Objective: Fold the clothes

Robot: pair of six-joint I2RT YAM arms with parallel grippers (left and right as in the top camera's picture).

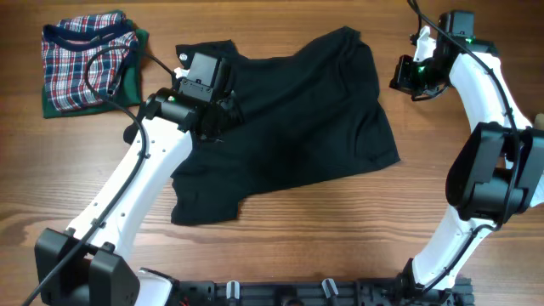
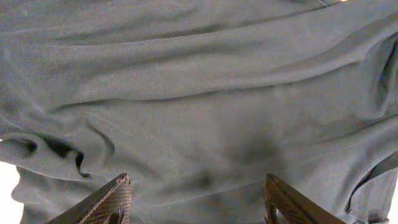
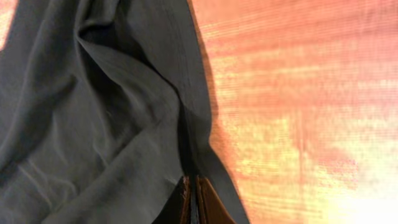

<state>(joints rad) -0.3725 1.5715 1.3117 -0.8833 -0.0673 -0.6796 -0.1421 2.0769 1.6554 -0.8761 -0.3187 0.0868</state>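
- The black shirt (image 1: 297, 119) lies spread out and rumpled in the middle of the wooden counter (image 1: 340, 221), with one sleeve trailing toward the near edge.
- The left end effector (image 1: 219, 115) sits over the shirt's upper left part, close to the collar side.
- In the left wrist view the left end effector (image 2: 196, 202) is spread wide. Its two ribbed fingers (image 2: 115, 200) stand far apart at the bottom of the frame. Only creased black cloth (image 2: 199, 93) shows between and beyond them, and nothing is caught between them.
- The right end effector (image 1: 401, 76) is at the far right of the counter, just beside the shirt's right edge, with a strip of bare wood showing between them from overhead.
- In the right wrist view the right end effector (image 3: 193, 202) has its fingers pressed together with only a thin slit between them. The shirt's hem (image 3: 199, 124) runs down toward the tips, but I cannot tell whether any cloth is pinched.
- A folded plaid garment (image 1: 81, 64) rests on a green one (image 1: 127, 89) at the far left corner, close to the shirt.
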